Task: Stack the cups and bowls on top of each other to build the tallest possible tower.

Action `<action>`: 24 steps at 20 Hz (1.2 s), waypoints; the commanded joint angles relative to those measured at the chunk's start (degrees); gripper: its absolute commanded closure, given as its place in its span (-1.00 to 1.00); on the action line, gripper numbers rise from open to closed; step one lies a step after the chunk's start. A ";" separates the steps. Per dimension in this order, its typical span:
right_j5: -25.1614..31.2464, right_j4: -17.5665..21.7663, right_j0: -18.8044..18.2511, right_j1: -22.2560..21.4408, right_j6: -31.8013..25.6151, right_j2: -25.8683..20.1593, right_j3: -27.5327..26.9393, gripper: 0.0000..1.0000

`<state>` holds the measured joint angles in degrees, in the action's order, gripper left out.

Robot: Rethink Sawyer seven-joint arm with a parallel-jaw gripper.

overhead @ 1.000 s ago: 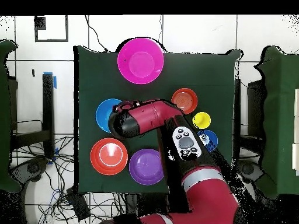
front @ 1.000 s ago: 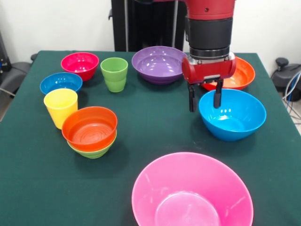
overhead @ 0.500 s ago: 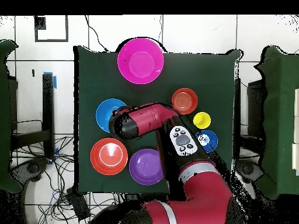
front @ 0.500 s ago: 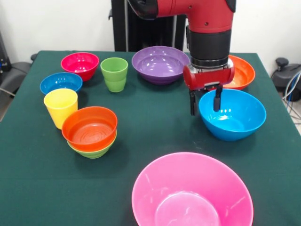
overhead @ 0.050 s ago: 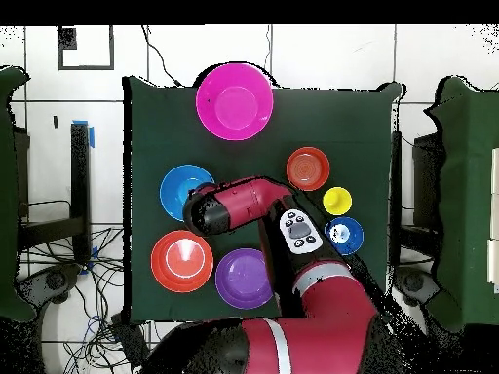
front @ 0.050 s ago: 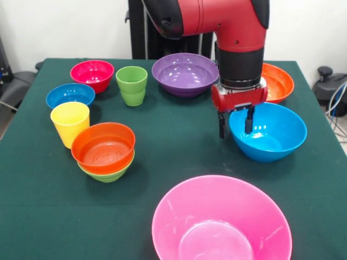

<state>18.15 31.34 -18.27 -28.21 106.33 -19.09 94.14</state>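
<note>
A green surface (front @ 0.050 s ago: 179, 146) holds bowls and cups. The large pink bowl (front @ 0.050 s ago: 221, 221) sits nearest the front edge, with the light blue bowl (front @ 0.050 s ago: 268, 131) behind it. The end effector (front @ 0.050 s ago: 235, 122) hangs open, its fingers straddling the blue bowl's rim, gripping nothing. A small orange-red bowl (front @ 0.050 s ago: 103, 147) is nested in a green bowl (front @ 0.050 s ago: 108, 174).
</note>
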 commanded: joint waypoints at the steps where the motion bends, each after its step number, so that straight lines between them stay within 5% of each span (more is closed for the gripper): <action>1: -1.29 4.79 1.06 3.30 -0.73 0.88 -4.37 -1.00; 10: -0.53 3.21 -0.36 0.97 -0.97 -0.11 -2.87 -1.00; 11: -2.30 2.71 -0.50 0.88 0.72 0.10 -2.83 1.00; 16: 0.14 3.78 -2.89 0.20 -5.18 -3.86 -2.14 1.00; 24: 2.90 2.29 -6.40 -3.30 -6.49 -8.12 1.10 1.00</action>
<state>17.67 31.34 -22.16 -30.42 106.33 -22.54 93.81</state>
